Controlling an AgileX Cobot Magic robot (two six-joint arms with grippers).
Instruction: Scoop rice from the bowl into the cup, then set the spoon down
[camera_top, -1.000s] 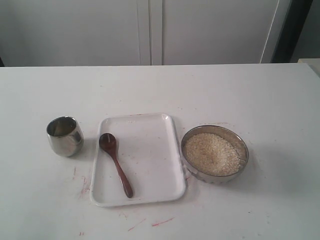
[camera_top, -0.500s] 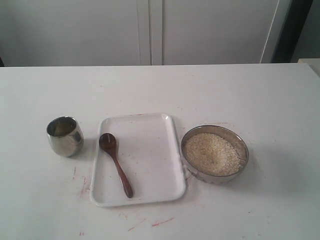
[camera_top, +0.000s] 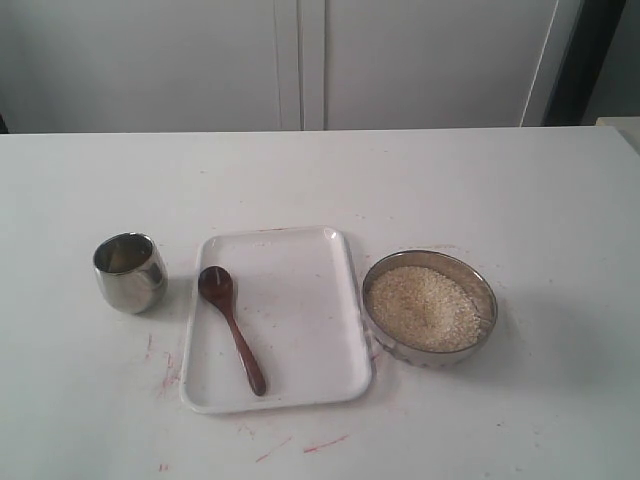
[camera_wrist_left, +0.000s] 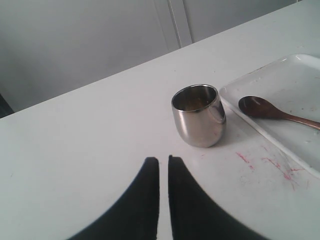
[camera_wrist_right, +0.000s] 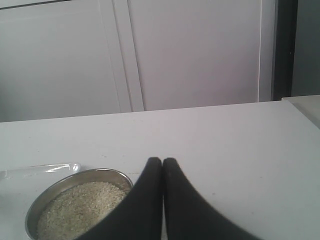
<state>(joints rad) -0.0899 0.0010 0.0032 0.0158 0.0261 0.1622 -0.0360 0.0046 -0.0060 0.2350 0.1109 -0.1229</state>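
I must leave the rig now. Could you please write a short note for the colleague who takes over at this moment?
Left gripper: part open, holding nothing, above the table near the cup.
Right gripper: shut, holding nothing, beside the bowl.
The wooden spoon lies on the white tray, which is between the cup and the bowl. The rice is in the bowl.
Done: no step yet. I cannot tell whether the cup holds rice.
Left: grasp the spoon, scoop rice into the cup, set the spoon down.
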